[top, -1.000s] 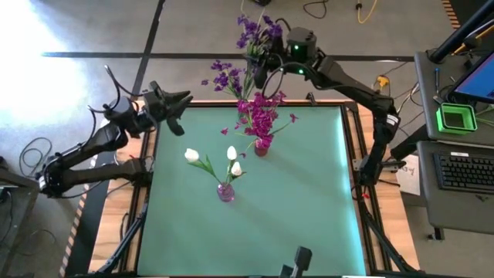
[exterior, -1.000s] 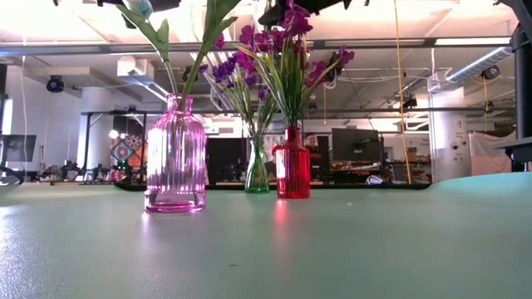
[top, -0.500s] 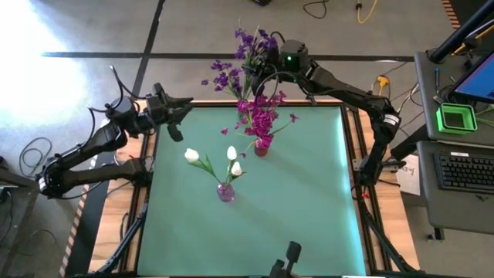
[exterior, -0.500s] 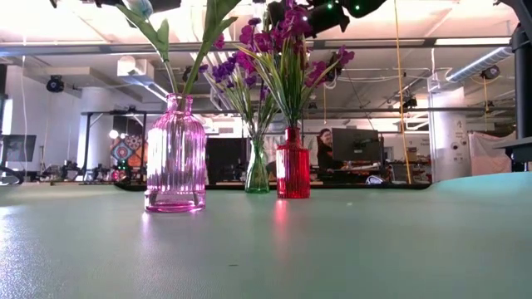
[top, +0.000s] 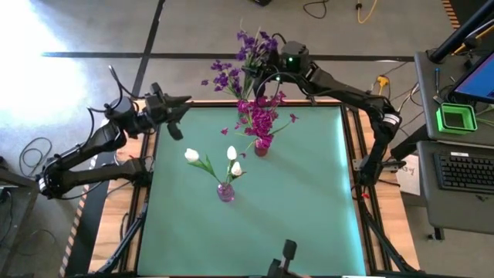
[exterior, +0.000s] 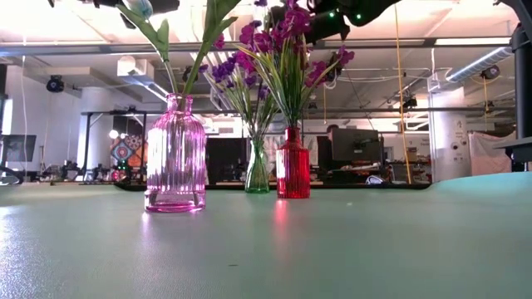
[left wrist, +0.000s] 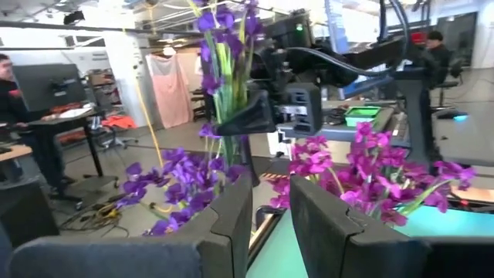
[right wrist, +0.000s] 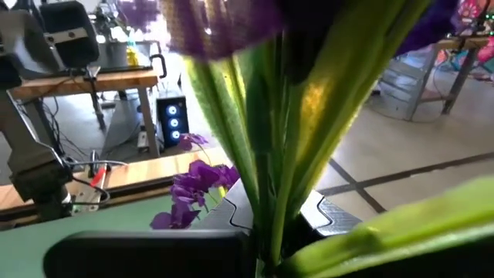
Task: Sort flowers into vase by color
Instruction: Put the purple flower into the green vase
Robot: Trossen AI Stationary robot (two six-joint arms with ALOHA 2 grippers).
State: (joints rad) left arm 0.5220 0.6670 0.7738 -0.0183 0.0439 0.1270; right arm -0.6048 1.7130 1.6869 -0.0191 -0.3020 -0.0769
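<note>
My right gripper (top: 259,75) hangs above the table's far edge, shut on a violet-purple flower (top: 254,42). Its blossoms stand over the other purple flowers (top: 224,77), whose stems stick into a green vase (exterior: 256,169). Magenta flowers (top: 259,117) stand in a red vase (exterior: 292,163). White tulip buds (top: 231,153) stand in a pink vase (top: 225,191). My left gripper (top: 179,116) waits over the far left corner, slightly open, with nothing between its fingers (left wrist: 231,220). My right gripper pinches the purple flower's green stem (right wrist: 270,205) between its two fingers, below the blossoms. The fingers lie level, reaching in from the table's far right, across the stem. The flower stands upright and its lower end is hidden among the other flowers.
The three vases stand close together in the far middle of the green mat (top: 309,208). The near half of the mat is bare. Desks, monitors and a person (left wrist: 11,85) show in the room behind.
My right gripper has come down toward the green vase with the purple flower, which stays upright.
</note>
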